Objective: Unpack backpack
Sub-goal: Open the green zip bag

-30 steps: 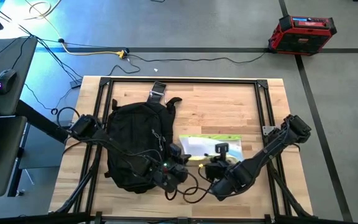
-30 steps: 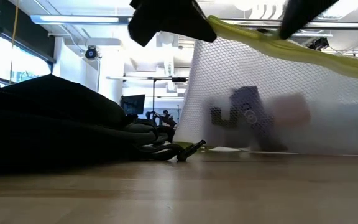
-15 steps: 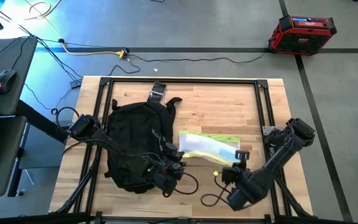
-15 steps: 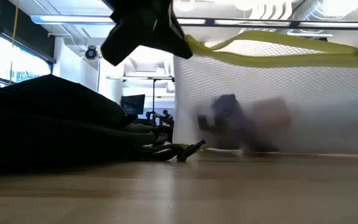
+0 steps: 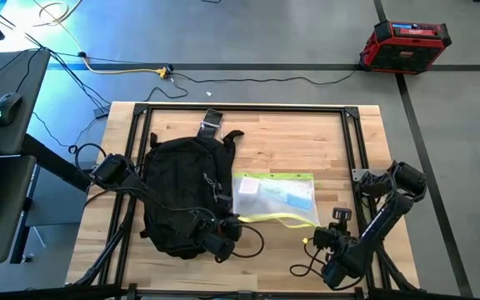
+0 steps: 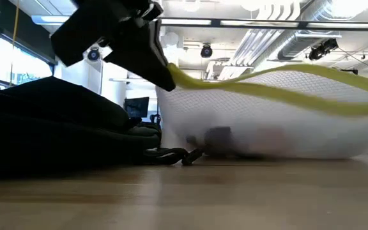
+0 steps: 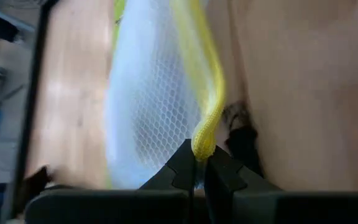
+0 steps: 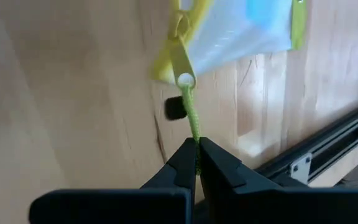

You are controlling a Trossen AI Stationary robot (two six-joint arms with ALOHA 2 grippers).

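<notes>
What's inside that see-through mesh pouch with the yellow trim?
Through the translucent mesh pouch with neon-yellow trim, a light blue flat item and a white one show. The netting blurs them, so what they are stays unclear.

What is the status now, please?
Left hand shut on pouch trim. Right hand shut on zipper cord. Pouch beside backpack. Nothing blocking.

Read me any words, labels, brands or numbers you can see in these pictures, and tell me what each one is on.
None can be read.
Red case on the floor: blue label, too small to read.
Mesh pouch: items inside blurred, no legible print.
Backpack: no legible print.
</notes>
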